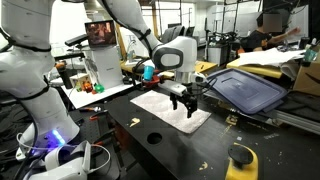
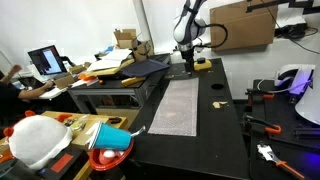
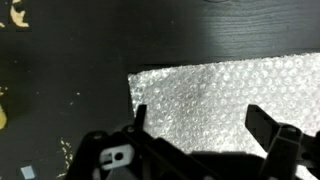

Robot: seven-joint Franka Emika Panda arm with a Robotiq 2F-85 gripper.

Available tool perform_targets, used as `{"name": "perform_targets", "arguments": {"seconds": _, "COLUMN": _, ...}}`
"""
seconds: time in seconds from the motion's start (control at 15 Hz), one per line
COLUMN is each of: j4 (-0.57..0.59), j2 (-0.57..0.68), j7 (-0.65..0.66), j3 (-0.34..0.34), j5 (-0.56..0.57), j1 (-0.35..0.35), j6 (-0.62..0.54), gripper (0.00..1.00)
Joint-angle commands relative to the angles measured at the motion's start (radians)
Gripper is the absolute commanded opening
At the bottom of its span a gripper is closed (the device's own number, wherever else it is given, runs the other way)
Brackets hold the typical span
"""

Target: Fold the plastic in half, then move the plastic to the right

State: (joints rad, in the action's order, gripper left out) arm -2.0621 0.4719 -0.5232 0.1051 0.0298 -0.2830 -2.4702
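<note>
Exterior views face table (image 1: 180,155) oppositely; wrist looks down.

Open black tabletop (image 1: 190,150) along most sides of the plastic (image 1: 158,106), dark lid (image 1: 245,92) near one side.

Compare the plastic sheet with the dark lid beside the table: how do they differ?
The plastic is pale, translucent and bubbled; the dark lid is blue-grey and opaque. The plastic lies flat, unfolded, on the black table; the dark lid sits tilted off to the side. The open end effector hangs over the plastic, not the dark lid. Both are roughly rectangular.
</note>
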Motion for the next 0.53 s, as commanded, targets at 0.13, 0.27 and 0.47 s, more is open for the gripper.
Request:
{"name": "perform_targets", "arguments": {"seconds": 0.13, "j4": 0.023, "j2": 0.047, "j7": 0.005, "j3": 0.005, "j5": 0.075, "j1": -0.012, "j6": -0.053, "gripper": 1.00}}
{"name": "perform_targets", "arguments": {"seconds": 0.27, "j4": 0.023, "j2": 0.071, "j7": 0.013, "j3": 0.005, "j5": 0.076, "j1": -0.021, "j6": -0.095, "gripper": 1.00}}
{"name": "perform_targets", "arguments": {"seconds": 0.47, "j4": 0.031, "j2": 0.104, "j7": 0.027, "j3": 0.012, "j5": 0.080, "j1": -0.029, "j6": -0.144, "gripper": 1.00}}
